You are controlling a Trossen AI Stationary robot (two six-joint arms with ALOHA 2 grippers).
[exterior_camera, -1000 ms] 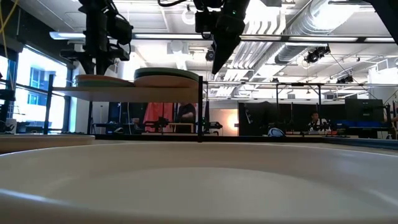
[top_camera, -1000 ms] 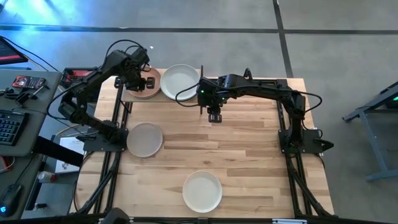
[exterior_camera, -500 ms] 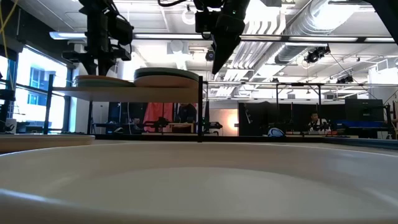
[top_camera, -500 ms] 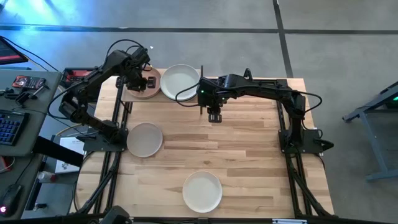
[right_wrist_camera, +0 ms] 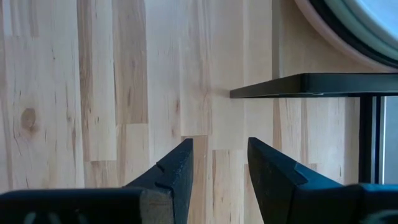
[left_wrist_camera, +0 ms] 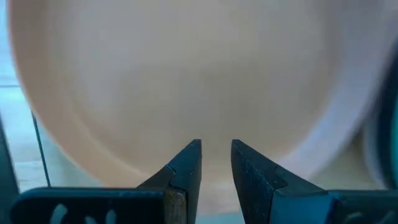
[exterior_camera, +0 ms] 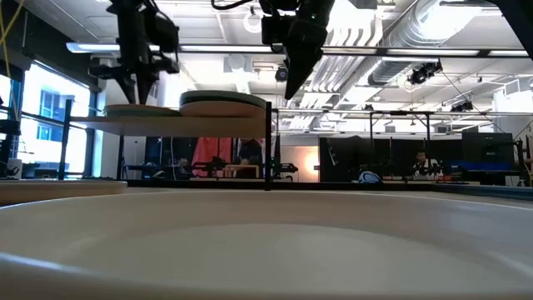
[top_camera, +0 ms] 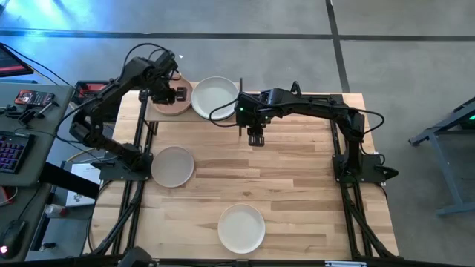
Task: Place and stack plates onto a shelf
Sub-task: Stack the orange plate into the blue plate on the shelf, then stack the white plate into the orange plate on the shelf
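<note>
High view first: the shelf stands at the table's far left corner and carries two stacks, a terracotta-topped stack under the left gripper and a pale plate beside it. The right gripper hangs over bare tabletop, near the shelf's leg. Two plates wait on the table, a grey-beige plate and a cream plate.

Low view: the shelf is raised, so both stacks sit above table level, and the cream plate fills the foreground.

Left wrist view: the fingers stand narrowly apart, gripping nothing, just above the terracotta plate, probably because it is already set down.

Right wrist view: the fingers are moderately apart and empty, above wood.
</note>
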